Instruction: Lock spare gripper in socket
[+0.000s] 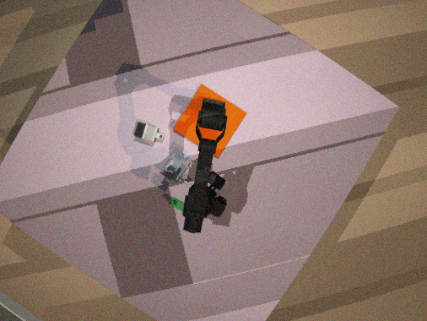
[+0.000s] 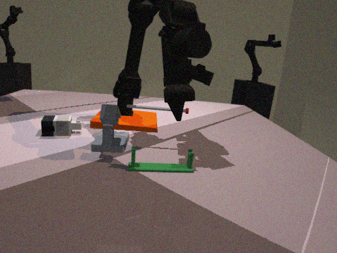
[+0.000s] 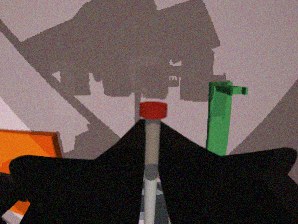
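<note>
My gripper (image 2: 178, 116) (image 3: 148, 124) is shut on the lock pin (image 2: 150, 107) (image 3: 151, 142), a thin grey rod with a red head, held roughly level above the table. The red head sticks out beyond the fingers; the far end appears clear of the socket, to its right in the exterior view. The grey mount (image 1: 179, 160) (image 2: 108, 133) stands on its base with its tilted socket on top, seemingly empty. The spare gripper (image 1: 148, 132) (image 2: 62, 125), white and black, lies apart from the mount, spigot toward it. In the top view the arm hides my fingertips.
A green rack (image 1: 177, 204) (image 2: 160, 167) (image 3: 219, 122) with two uprights stands beside the mount, partly under the arm in the top view. The arm's base is on an orange plate (image 1: 187, 118) (image 2: 143, 125) (image 3: 30, 147). Two other arms stand in the background of the exterior view.
</note>
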Tool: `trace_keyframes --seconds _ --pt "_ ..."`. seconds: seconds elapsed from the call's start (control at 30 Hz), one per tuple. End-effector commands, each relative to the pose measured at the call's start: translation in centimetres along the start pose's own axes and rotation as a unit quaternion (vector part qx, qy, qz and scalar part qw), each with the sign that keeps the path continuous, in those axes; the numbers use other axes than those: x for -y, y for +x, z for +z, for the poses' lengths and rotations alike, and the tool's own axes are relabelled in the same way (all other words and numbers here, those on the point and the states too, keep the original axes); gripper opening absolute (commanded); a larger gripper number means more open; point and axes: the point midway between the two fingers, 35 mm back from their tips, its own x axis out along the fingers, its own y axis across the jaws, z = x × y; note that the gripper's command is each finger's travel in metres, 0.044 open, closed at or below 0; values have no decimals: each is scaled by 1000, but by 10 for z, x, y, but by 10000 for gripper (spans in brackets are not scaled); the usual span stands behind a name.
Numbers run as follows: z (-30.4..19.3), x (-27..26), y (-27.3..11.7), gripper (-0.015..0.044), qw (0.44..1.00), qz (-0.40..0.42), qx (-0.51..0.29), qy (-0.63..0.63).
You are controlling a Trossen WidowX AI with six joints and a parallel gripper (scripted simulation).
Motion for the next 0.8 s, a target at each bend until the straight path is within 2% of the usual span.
trace_keyframes --seconds 0.0,0.77 --pt "3 4 -1 0 1000 -1 1 -2" --pt "43 57 -10 0 1000 0 0 -27"
